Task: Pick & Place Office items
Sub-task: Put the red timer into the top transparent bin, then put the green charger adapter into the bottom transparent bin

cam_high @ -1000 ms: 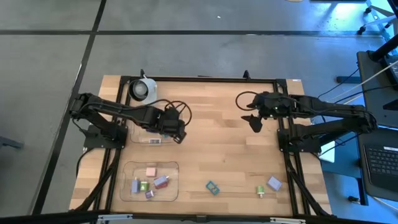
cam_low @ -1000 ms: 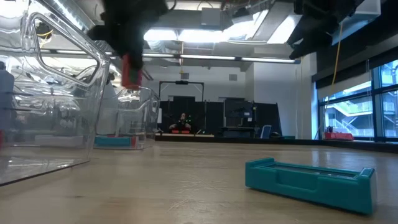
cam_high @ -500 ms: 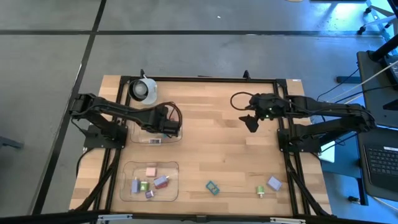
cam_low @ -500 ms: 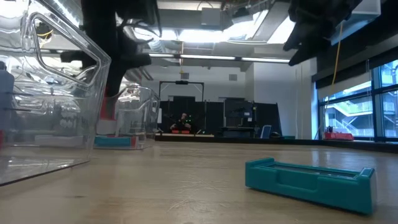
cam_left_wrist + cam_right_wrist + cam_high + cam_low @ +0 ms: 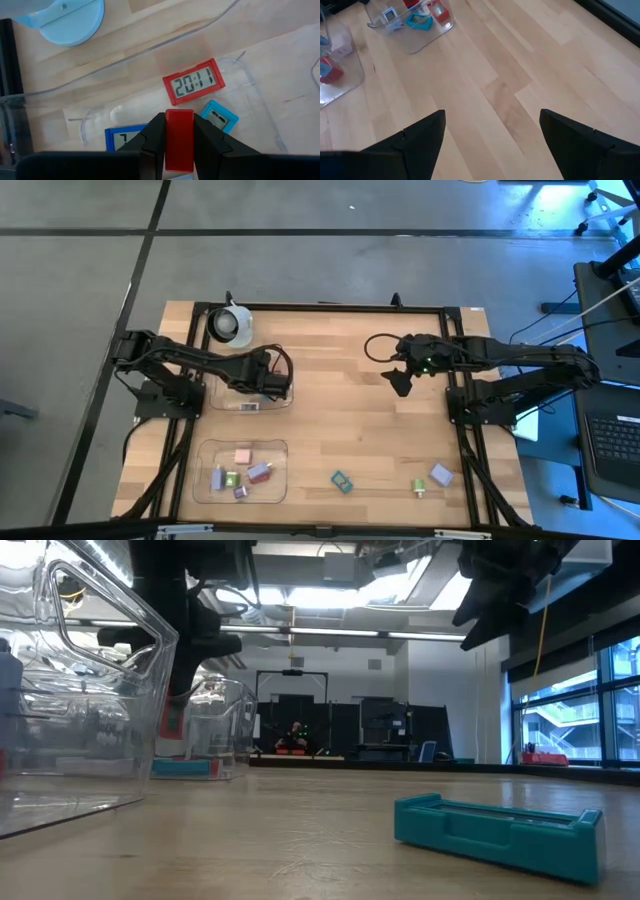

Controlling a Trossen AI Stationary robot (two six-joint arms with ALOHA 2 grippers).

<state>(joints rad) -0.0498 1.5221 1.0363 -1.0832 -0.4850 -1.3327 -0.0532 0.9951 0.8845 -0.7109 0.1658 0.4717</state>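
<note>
Over upper clear tray [image 5: 240, 70]: my left fingers [image 5: 179, 150] clamp a red piece [image 5: 179, 137].
Right fingers [image 5: 490, 135]: spread apart, holding nothing, above bare desk [image 5: 520, 75].

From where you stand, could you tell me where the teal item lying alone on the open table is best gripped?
Across the short sides of the teal item, coming straight down from above: it lies flat, low and elongated, with bare wood all around it.

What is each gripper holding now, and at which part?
The left gripper pinches a red piece by its two long sides, above the clear tray. The right gripper is open and holds nothing.
</note>
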